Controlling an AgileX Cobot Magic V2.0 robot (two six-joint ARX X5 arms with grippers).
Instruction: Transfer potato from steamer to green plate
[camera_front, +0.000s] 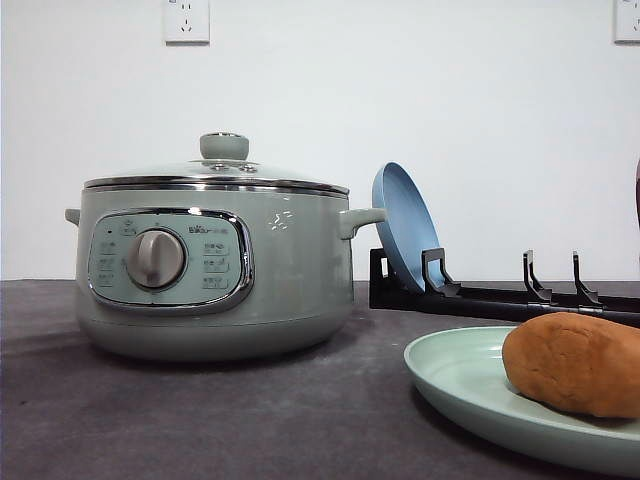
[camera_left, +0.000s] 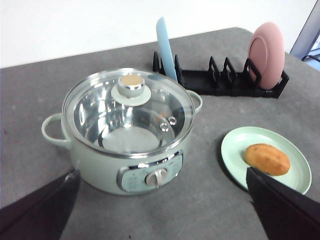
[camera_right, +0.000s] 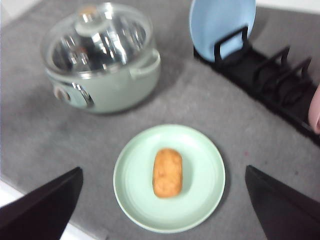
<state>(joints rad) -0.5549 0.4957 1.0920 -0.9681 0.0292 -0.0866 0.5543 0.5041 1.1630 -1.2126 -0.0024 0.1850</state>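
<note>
On the green plate (camera_right: 145, 200) lies the potato (camera_right: 167, 172); both claws spread, tips in view.

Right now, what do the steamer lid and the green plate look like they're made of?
The steamer lid looks like clear glass in a chrome rim: the shiny metal interior shows through it. The green plate looks like glazed ceramic or melamine, smooth with a soft sheen; which one, I can't tell.

Front view's edge crops the potato (camera_front: 578, 362) and green plate (camera_front: 470, 385).
</note>
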